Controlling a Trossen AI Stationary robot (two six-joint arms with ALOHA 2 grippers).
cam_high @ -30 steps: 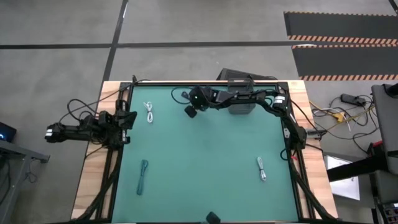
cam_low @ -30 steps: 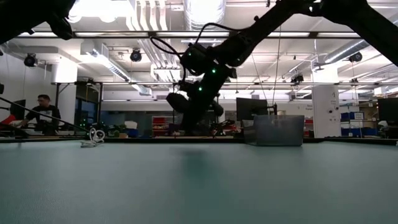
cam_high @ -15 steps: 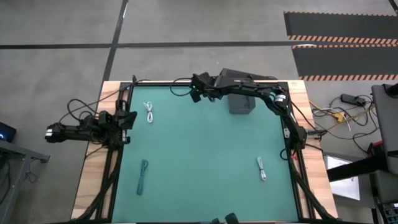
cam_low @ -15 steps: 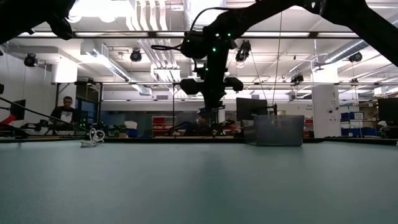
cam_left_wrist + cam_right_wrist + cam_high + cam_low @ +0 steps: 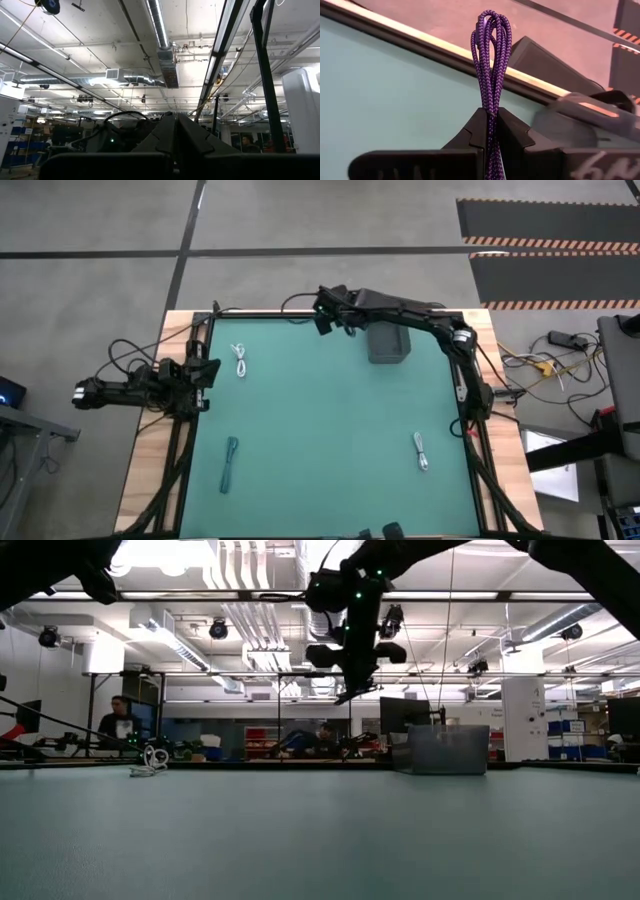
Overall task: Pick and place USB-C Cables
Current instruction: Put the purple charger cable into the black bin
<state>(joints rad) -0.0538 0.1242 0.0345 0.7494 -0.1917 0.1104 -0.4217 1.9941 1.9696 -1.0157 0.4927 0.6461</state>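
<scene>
My right gripper (image 5: 326, 313) is high above the table's far edge, left of the grey bin (image 5: 388, 345), and is shut on a dark braided cable bundle (image 5: 491, 60). In the low view the right gripper (image 5: 347, 688) is well above the table. The white cable (image 5: 240, 360) lies flat at the far left and also shows in the low view (image 5: 152, 761). The teal cable (image 5: 229, 462) lies at the near left. The light grey cable (image 5: 421, 450) lies at the near right. My left gripper (image 5: 176, 131) is shut and empty, parked off the table's left edge (image 5: 185, 383). My right gripper pinches the cable bundle between its two fingers, several strands together, at a point along its length (image 5: 490, 109). The looped end (image 5: 491, 25) sticks out past the fingertips. The bundle is lifted clear of the table.
The grey bin (image 5: 447, 748) stands on the mat near the far edge, right of the middle. The black frame rail (image 5: 300, 311) runs along the far edge. The middle of the green mat (image 5: 330, 420) is bare. People show in the room beyond the table.
My right gripper has risen with the dark cable, from low over the far part of the mat to high above it. It has gone toward the far edge and a little toward the bin, and has turned on the way. The cable stays in its hold.
</scene>
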